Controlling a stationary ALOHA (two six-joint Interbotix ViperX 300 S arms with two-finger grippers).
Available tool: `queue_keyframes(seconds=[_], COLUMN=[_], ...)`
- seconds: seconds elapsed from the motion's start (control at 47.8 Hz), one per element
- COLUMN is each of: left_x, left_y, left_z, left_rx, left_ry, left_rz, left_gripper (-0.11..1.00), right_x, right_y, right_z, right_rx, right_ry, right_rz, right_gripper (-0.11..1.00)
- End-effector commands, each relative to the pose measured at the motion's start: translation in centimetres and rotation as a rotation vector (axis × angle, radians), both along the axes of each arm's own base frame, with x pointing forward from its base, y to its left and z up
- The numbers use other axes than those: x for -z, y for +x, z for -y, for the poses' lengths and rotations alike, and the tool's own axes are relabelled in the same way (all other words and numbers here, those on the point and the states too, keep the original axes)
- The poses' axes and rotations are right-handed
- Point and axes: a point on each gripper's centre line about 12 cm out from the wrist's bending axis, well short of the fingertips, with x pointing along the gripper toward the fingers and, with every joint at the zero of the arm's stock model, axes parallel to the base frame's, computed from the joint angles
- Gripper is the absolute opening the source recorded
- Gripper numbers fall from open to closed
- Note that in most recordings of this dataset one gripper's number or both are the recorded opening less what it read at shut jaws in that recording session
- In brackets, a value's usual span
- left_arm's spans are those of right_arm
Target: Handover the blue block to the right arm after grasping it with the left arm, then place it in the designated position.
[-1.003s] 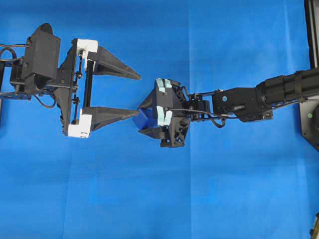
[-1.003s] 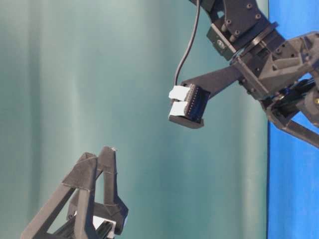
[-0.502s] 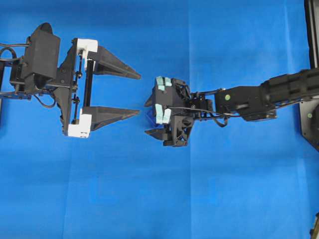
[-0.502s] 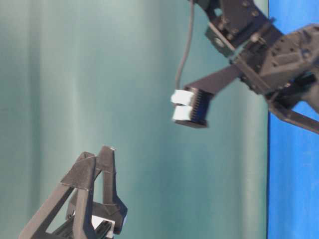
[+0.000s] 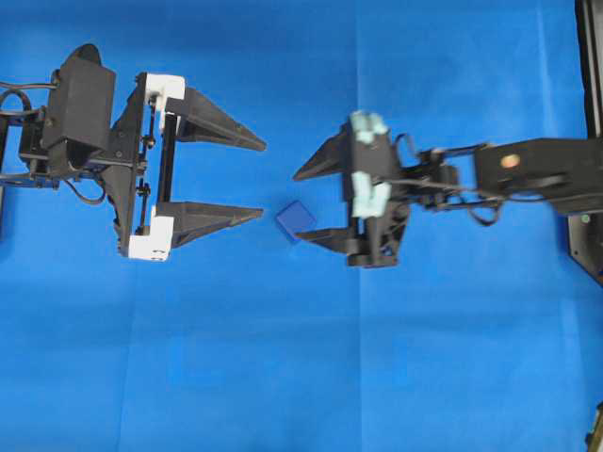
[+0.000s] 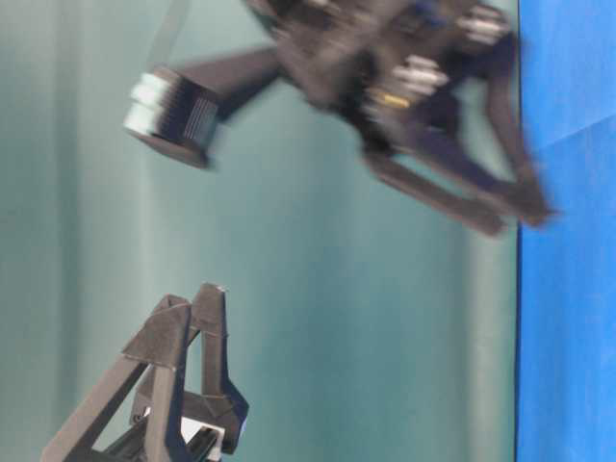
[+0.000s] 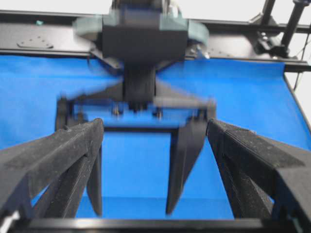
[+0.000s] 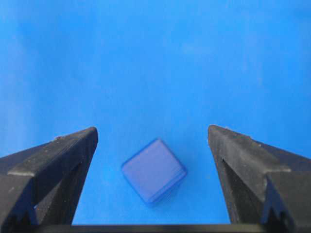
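The blue block (image 5: 296, 219) lies on the blue cloth, free of both grippers. In the right wrist view the block (image 8: 153, 171) sits corner-on between the wide-apart fingers, touching neither. My right gripper (image 5: 303, 207), with the teal disc, is open and empty just right of the block; it also shows in its own wrist view (image 8: 151, 130). My left gripper (image 5: 263, 179), with white brackets, is open and empty left of the block. In the left wrist view the left gripper (image 7: 153, 124) faces the blurred right gripper; the block is hidden there.
The blue cloth (image 5: 283, 377) covers the table. A black frame rail (image 5: 592, 56) runs along the right edge. In the table-level view the right arm (image 6: 385, 77) is blurred at the top and the left fingers (image 6: 192, 327) stand at the bottom left.
My right gripper, shut on the blue block before, has opened, let the block go on the cloth and pulled back to the right. The left arm has not moved.
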Motion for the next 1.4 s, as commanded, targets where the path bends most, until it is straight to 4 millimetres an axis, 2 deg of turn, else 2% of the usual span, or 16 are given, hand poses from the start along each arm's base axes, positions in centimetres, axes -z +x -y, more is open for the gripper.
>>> queue_keyframes(seconds=[0.0, 0.251, 0.585, 0.711, 1.066, 1.38], left_x=[-1.2, -1.2, -1.2, -1.2, -1.2, -1.2], left_y=[0.1, 0.1, 0.2, 0.2, 0.2, 0.2], left_z=[-0.1, -0.1, -0.1, -0.1, -0.1, -0.1], left_rx=[-0.003, -0.003, -0.003, -0.004, -0.004, -0.004], left_ry=[-0.001, -0.001, -0.001, -0.001, -0.001, -0.001], left_rz=[0.035, 0.035, 0.032, 0.032, 0.032, 0.032], left_gripper=[0.92, 0.92, 0.92, 0.92, 0.92, 0.92], right_x=[-3.5, -8.4, -12.4, -12.6, -12.4, -11.8], right_y=[-1.0, -4.1, -7.8, -8.4, -7.9, -7.9], right_z=[-0.1, 0.1, 0.3, 0.3, 0.2, 0.1], right_rx=[-0.003, 0.008, 0.016, 0.015, 0.014, 0.001], right_ry=[-0.005, -0.011, -0.016, -0.017, -0.015, -0.011], right_rz=[0.072, 0.117, 0.182, 0.194, 0.200, 0.304], right_gripper=[0.82, 0.82, 0.82, 0.82, 0.82, 0.81])
